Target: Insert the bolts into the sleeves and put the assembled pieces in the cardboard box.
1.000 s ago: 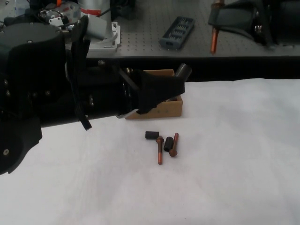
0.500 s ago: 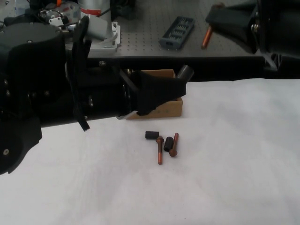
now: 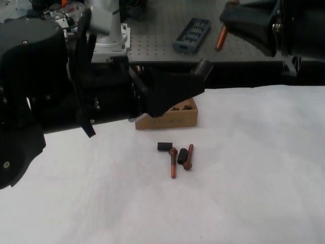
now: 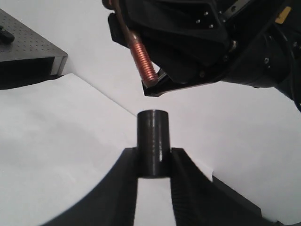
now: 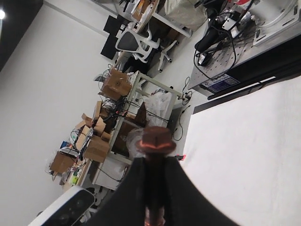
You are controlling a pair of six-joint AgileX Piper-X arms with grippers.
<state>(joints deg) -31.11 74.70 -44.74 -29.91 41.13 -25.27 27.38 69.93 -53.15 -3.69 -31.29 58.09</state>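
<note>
My left gripper [image 4: 153,162] is shut on a black sleeve [image 4: 153,141], held upright; in the high view that sleeve [image 3: 202,67] hangs above the cardboard box [image 3: 175,120]. My right gripper [image 5: 157,188] is shut on a copper bolt [image 5: 158,141]. From the left wrist view the bolt [image 4: 139,52] hangs tilted just above the sleeve's mouth, apart from it. In the high view the bolt [image 3: 221,37] is up and to the right of the sleeve. On the white cloth lie two loose sleeves [image 3: 164,146] [image 3: 182,155] and two bolts [image 3: 172,163] [image 3: 189,156].
Dark pieces lie inside the box. A blue-grey rack [image 3: 192,33] and a white arm base [image 3: 107,28] stand on the perforated bench behind. The left arm's black body [image 3: 45,96] covers the table's left side. White cloth [image 3: 254,178] stretches right and forward.
The right arm has carried the bolt left, closer to the sleeve. My left gripper has lifted the sleeve a little, uncovering more of the box.
</note>
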